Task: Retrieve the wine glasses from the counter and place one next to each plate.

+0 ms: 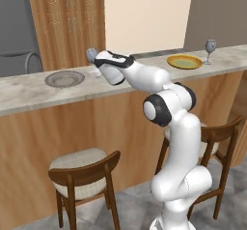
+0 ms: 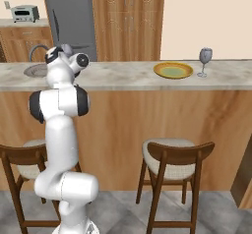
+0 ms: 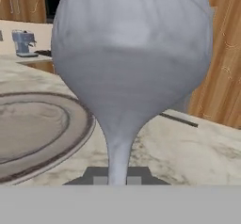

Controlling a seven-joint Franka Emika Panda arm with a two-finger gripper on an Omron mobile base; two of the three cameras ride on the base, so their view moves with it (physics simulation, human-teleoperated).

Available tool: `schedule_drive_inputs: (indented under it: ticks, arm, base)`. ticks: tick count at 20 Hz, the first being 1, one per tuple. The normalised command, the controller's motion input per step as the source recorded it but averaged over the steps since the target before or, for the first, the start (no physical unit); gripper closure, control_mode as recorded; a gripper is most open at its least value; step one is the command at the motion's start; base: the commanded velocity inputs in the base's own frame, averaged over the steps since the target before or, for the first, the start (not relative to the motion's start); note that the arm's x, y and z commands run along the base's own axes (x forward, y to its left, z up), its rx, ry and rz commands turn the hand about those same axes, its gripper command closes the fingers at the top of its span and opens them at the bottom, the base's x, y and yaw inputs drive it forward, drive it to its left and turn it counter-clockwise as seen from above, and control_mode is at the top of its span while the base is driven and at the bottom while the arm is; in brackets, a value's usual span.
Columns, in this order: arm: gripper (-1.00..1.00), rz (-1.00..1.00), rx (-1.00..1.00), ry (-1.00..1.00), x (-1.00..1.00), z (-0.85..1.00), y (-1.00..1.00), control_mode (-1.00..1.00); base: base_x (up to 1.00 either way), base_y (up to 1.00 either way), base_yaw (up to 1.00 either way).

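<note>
**Second glass held by its stem over the bar top, beside the grey plate**

A long marble bar top (image 1: 29, 91) with a plain wood front runs across the middle of both base views, with wooden cabinets and a grey fridge behind it and two wooden stools (image 1: 84, 176) on the grey floor in front. In the left base view the grey plate (image 1: 64, 79) lies at centre left of the frame, and the yellow plate (image 1: 185, 61) lies at upper right, with a standing wine glass (image 1: 210, 50) just beside it on its right.

The arm reaches to the bar top near the grey plate. In the hand view the gripper (image 3: 117, 180) sits at the bottom centre, its jaws drawn narrow on the thin stem of the held wine glass (image 3: 132, 63), whose rounded bowl rises upright through the top of the frame. The grey plate's rim curves along the lower left, just beside the stem. Whether the glass's foot touches the marble cannot be told. A coffee machine (image 3: 23, 43) stands far back at upper left.
</note>
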Motion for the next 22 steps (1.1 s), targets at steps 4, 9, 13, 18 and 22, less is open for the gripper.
schedule_drive_inputs:
  ticks: [4, 9, 13, 18, 22]
  arm:
    - [1.00, 0.00, 0.19, -0.21, -0.07, -0.08, -0.14, -1.00]
    - [1.00, 0.00, 0.23, -0.27, -0.29, -0.15, -0.32, -1.00]
    - [1.00, 0.00, 0.13, -0.20, -0.18, -0.13, -0.28, -1.00]
    - [1.00, 0.00, 0.00, -0.02, 0.00, -0.12, 0.00, -1.00]
    - [1.00, 0.00, 0.00, 0.00, 0.16, -0.09, 0.00, -1.00]
  base:
    - [0.00, 0.00, 0.00]
    - [0.00, 0.00, 0.00]
    - [0.00, 0.00, 0.00]
    - [0.00, 0.00, 0.00]
    - [0.00, 0.00, 0.00]
